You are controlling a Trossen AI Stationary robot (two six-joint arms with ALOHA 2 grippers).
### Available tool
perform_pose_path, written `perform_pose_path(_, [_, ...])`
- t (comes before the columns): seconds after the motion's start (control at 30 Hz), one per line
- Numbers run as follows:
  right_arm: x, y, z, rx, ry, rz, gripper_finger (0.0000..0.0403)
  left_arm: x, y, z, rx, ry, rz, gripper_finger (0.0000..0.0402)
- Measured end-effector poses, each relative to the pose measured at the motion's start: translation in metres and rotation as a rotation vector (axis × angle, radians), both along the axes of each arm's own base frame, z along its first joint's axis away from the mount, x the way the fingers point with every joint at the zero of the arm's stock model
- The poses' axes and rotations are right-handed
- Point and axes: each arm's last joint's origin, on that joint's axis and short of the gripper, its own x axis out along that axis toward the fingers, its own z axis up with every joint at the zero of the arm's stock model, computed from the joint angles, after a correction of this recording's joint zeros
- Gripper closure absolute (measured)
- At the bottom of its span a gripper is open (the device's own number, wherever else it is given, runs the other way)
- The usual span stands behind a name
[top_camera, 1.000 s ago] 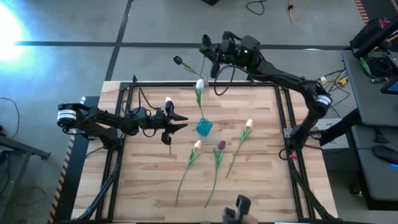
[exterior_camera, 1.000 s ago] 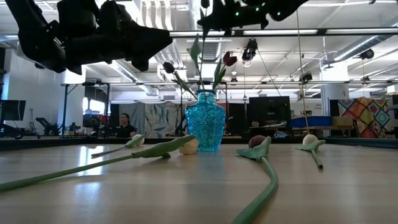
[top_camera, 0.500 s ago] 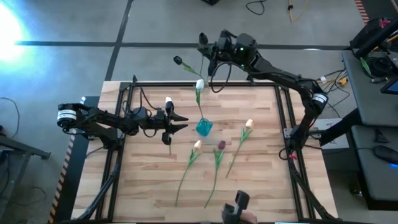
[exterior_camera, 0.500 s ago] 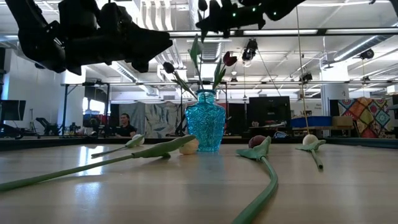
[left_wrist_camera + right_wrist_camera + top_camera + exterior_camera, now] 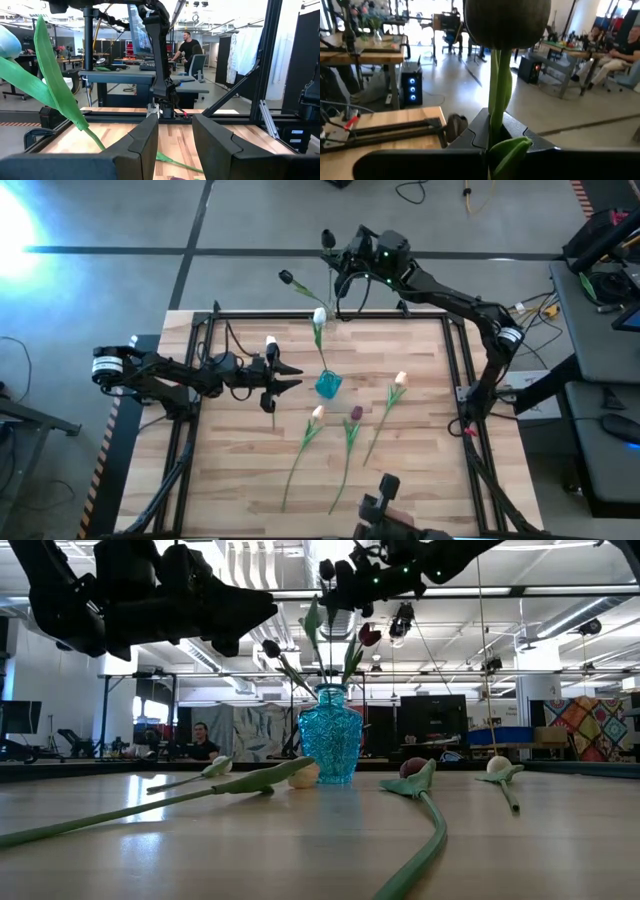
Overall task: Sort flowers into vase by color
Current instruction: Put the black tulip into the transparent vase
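Right gripper (image 5: 338,272) top centre, clamped on dark tulip (image 5: 506,22) stem above blue vase (image 5: 328,386), left gripper (image 5: 290,376) centre-left, fingers apart, 4 tulips (image 5: 345,442) flat on table (image 5: 240,470).

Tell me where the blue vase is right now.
In the high view the blue vase stands mid-table, just right of the left gripper, with flat-lying tulips below and right of it.

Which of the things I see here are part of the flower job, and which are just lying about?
Part of the job:
- blue vase, already holding stems
- dark tulip held in the right tool
- four tulips lying on the table: peach one, maroon one, cream one, white one
- left tool, waiting

Just lying about:
- cables on the floor
- black frame
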Motion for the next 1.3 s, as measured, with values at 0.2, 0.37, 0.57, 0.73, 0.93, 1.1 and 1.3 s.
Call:
perform_pose_path(0.2, [0.003, -0.005, -0.008, 0.030, 0.018, -0.093, 0.0390, 0.000, 0.000, 0.000, -0.004, 0.000, 0.000, 0.0294])
perform_pose_path(0.37, [0.007, -0.009, -0.020, 0.058, 0.051, -0.104, 0.0390, 0.000, 0.000, 0.000, -0.004, 0.003, 0.001, 0.0294])
perform_pose_path(0.57, [0.012, -0.011, -0.033, 0.106, 0.082, -0.103, 0.0386, 0.000, 0.000, -0.002, -0.009, 0.024, 0.001, 0.0294])
perform_pose_path(0.73, [0.015, -0.009, -0.037, 0.126, 0.105, -0.097, 0.0342, 0.000, 0.000, -0.002, -0.009, 0.024, 0.001, 0.0294])
perform_pose_path(0.93, [0.014, -0.004, -0.034, 0.152, 0.110, -0.092, 0.0276, 0.000, 0.001, -0.002, -0.026, 0.024, 0.023, 0.0294])
perform_pose_path(1.1, [0.005, 0.003, -0.021, 0.153, 0.120, -0.090, 0.0244, 0.000, 0.001, -0.002, -0.029, 0.024, 0.034, 0.0294])
perform_pose_path(1.3, [-0.003, 0.017, -0.003, 0.112, 0.118, -0.071, 0.0230, 0.000, 0.002, -0.002, -0.029, 0.024, 0.035, 0.0294])
